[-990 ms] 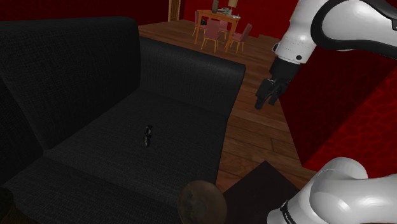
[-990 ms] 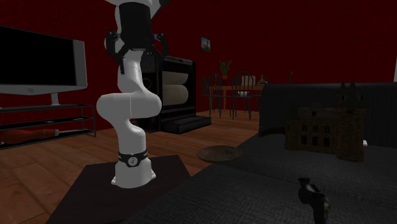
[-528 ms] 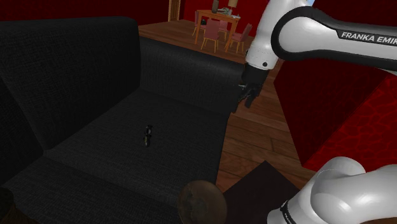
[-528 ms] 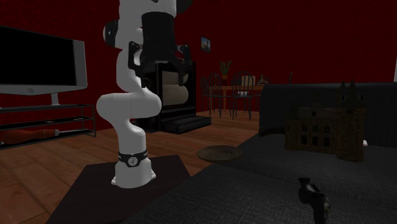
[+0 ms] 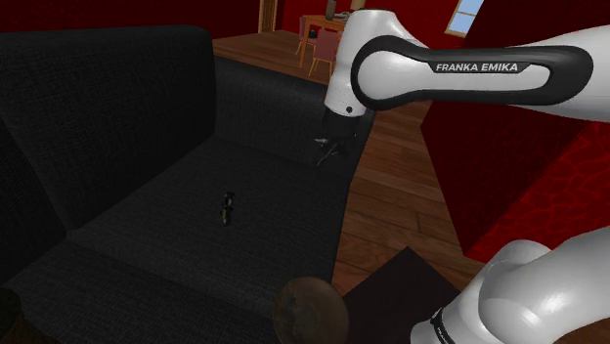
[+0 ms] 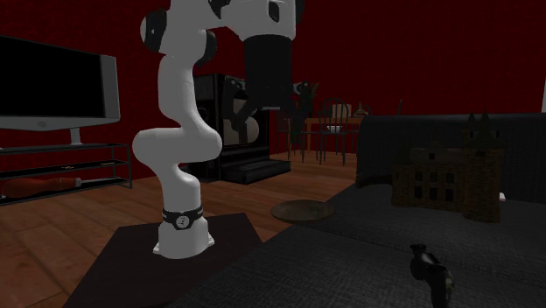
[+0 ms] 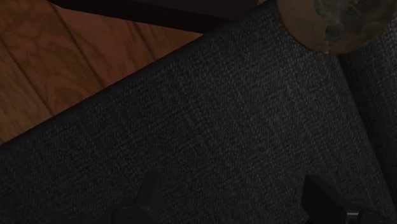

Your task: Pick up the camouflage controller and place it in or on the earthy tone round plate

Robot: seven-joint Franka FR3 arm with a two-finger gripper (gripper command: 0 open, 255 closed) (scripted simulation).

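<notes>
Gripper (image 5: 330,151) hangs empty with its fingers (image 7: 149,197) apart, pointing down over the edge of the sofa (image 5: 127,147). The white arm arches across from the stand, forearm nearly level. In the shoulder view, left to right: the small, dark mottled controller (image 5: 227,206) lies on the coarse-woven black seat cushion, well apart from the gripper. The round, brownish, blotchy plate (image 5: 309,308) rests at the sofa's corner. The plank wood floor (image 5: 391,210) lies beside it.

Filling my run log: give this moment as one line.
hand: open, empty, above sofa edge | controller: on sofa seat, untouched | plate: on sofa, empty
</notes>
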